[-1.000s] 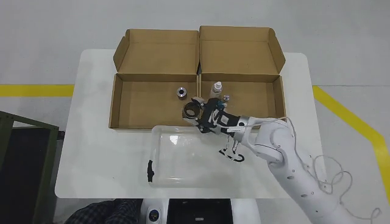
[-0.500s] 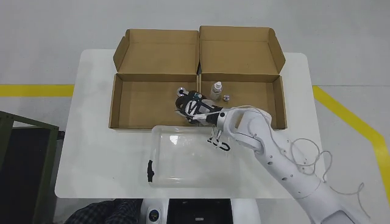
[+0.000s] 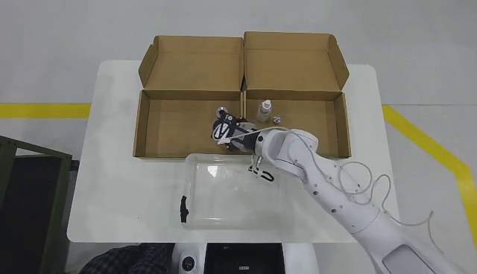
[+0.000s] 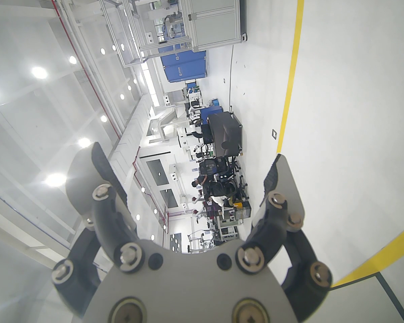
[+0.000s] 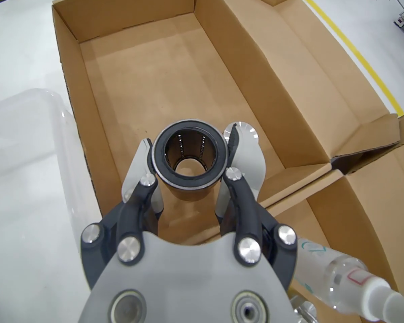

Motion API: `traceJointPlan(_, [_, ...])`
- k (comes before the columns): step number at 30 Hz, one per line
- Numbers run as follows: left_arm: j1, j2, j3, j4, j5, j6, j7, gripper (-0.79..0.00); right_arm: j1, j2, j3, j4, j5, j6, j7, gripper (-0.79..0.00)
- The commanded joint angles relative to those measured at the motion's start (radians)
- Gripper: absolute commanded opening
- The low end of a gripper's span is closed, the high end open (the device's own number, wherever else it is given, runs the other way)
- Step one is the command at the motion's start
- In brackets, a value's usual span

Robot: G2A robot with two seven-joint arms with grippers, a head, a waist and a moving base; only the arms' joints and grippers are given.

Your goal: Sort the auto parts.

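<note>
My right gripper (image 3: 222, 131) (image 5: 191, 142) is shut on a black ring-shaped bearing (image 5: 190, 159) with small balls inside its bore. It hangs over the near right part of the left cardboard box (image 3: 173, 126) (image 5: 148, 78). A small silver round part (image 3: 221, 112) (image 5: 248, 130) lies on that box's floor just beyond the gripper. The right cardboard box (image 3: 317, 125) holds a small clear bottle (image 3: 264, 110) (image 5: 326, 270) and a tiny silver part (image 3: 276, 118). My left gripper (image 4: 188, 163) is open, holds nothing, and points about level into the room.
A clear plastic bin (image 3: 223, 192) (image 5: 20, 129) stands in front of the boxes, with a black piece (image 3: 182, 208) at its left side. Both box lids stand open at the back. Bare white table (image 3: 112, 162) lies left of the boxes.
The right gripper has carried the bearing to the left, from above the wall between the two boxes to over the left box. The arm swung with it.
</note>
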Motion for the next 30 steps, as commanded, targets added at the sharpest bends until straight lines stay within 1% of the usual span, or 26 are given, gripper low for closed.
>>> traceJointPlan(1, [0.000, 0.000, 0.000, 0.000, 0.000, 0.000, 0.000, 0.000, 0.004, -0.005, -0.008, 0.011, -0.005, 0.003, 0.002, -0.699])
traceJointPlan(4, [0.000, 0.000, 0.000, 0.000, 0.000, 0.000, 0.000, 0.000, 0.008, -0.011, -0.016, 0.023, -0.015, 0.007, 0.004, -0.616])
traceJointPlan(9, [0.000, 0.000, 0.000, 0.000, 0.000, 0.000, 0.000, 0.000, 0.011, -0.019, -0.022, 0.032, -0.033, 0.013, 0.010, -0.560])
traceJointPlan(10, [0.000, 0.000, 0.000, 0.000, 0.000, 0.000, 0.000, 0.000, 0.010, -0.020, -0.023, 0.034, -0.034, 0.013, 0.010, -0.526])
traceJointPlan(14, [0.000, 0.000, 0.000, 0.000, 0.000, 0.000, 0.000, 0.000, 0.007, -0.023, -0.021, 0.041, -0.041, 0.010, 0.011, -0.471])
traceJointPlan(15, [0.000, 0.000, 0.000, 0.000, 0.000, 0.000, 0.000, 0.000, 0.006, -0.024, -0.020, 0.042, -0.043, 0.009, 0.012, -0.443])
traceJointPlan(16, [0.000, 0.000, 0.000, 0.000, 0.000, 0.000, 0.000, 0.000, 0.005, -0.025, -0.018, 0.043, -0.041, 0.010, 0.011, -0.348])
traceJointPlan(17, [0.000, 0.000, 0.000, 0.000, 0.000, 0.000, 0.000, 0.000, 0.004, -0.026, -0.015, 0.044, -0.042, 0.010, 0.010, -0.215])
traceJointPlan(18, [0.000, 0.000, 0.000, 0.000, 0.000, 0.000, 0.000, 0.000, 0.004, -0.026, -0.013, 0.044, -0.043, 0.009, 0.010, -0.154])
traceJointPlan(21, [0.000, 0.000, 0.000, 0.000, 0.000, 0.000, 0.000, 0.000, -0.001, -0.027, -0.005, 0.039, -0.045, 0.006, 0.009, -0.114])
traceJointPlan(25, [0.000, 0.000, 0.000, 0.000, 0.000, 0.000, 0.000, 0.000, -0.016, -0.023, 0.016, 0.016, -0.047, 0.002, 0.000, -0.120])
traceJointPlan(30, [0.000, 0.000, 0.000, 0.000, 0.000, 0.000, 0.000, 0.000, -0.055, -0.012, 0.062, -0.059, -0.047, -0.011, -0.025, -0.117])
